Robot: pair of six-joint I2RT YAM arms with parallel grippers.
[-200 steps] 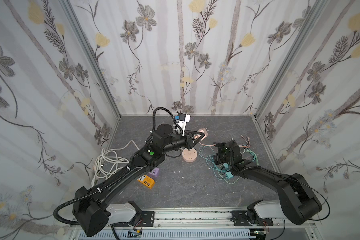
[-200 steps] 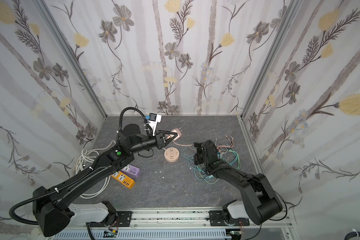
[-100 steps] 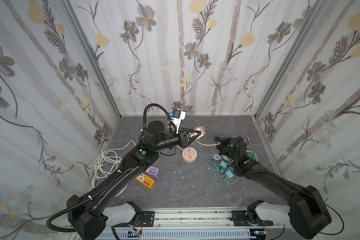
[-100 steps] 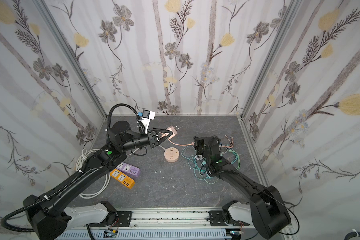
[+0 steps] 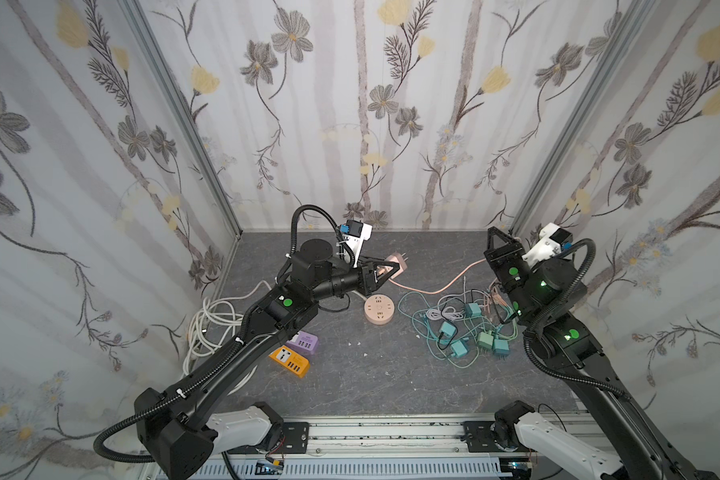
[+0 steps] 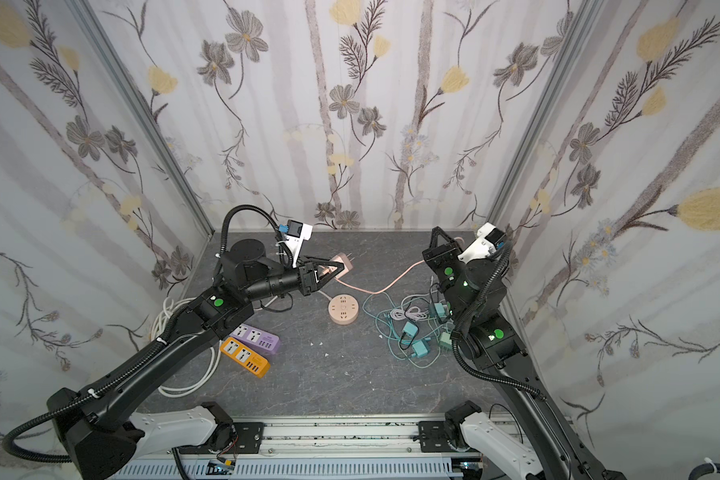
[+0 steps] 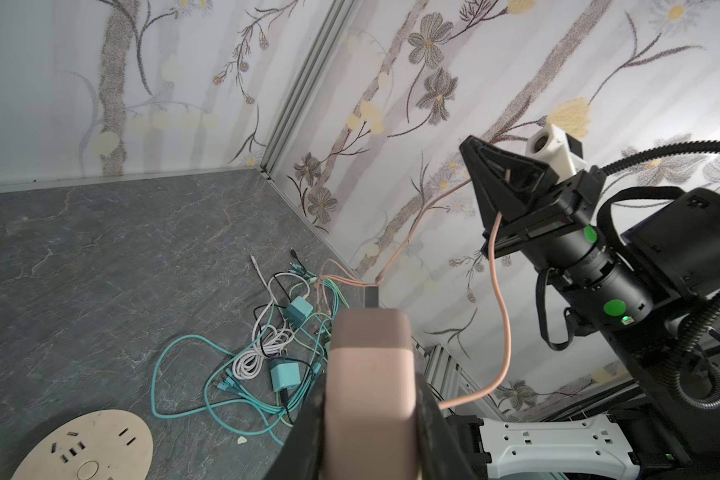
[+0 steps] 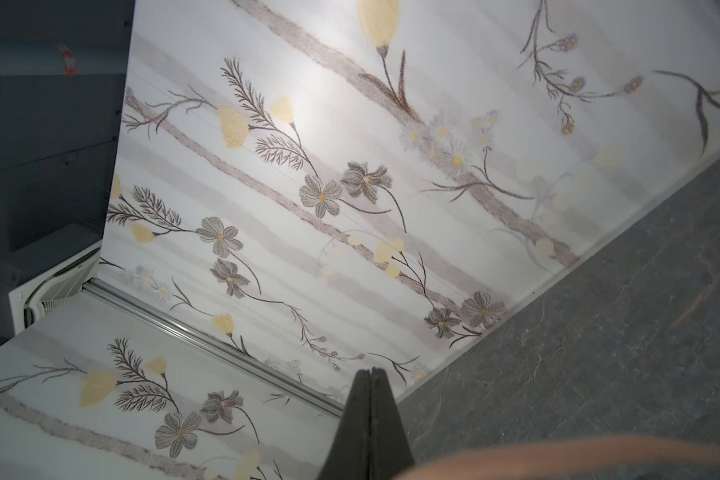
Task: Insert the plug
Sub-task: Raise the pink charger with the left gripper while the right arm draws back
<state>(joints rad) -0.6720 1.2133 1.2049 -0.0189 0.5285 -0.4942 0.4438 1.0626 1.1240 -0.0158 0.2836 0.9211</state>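
top views, change: the right gripper (image 5: 492, 232) has risen out of the teal charger tangle (image 5: 470, 332) to the far right. It has gone from spread to clenched.
top views, cord: the pink cord (image 6: 375, 292) climbs off the table (image 5: 350, 374) toward that gripper.
top views, meaning: probably slack being lifted so the cord stops dragging on the plug. Insertion has not begun.
top views, plug: the pink plug (image 6: 341, 265) is airborne, far of centre, with its prongs pointing far-right. The left gripper (image 6: 329, 272) is grasping it.
top views, target: the round pink socket (image 6: 343, 309) lies just near of the plug, with nothing plugged in.
left wrist: the plug body fills the jaws. The cord hangs down through the right gripper's finger frame.
right wrist: the fingertips are pressed together with nothing between the tips. A blurred cord crosses close to the lens. Cannot tell whether it is pinched.
containers: none in view. The purple strip (image 5: 304, 343) and orange strip (image 5: 289, 361), near left, hold no plugs.
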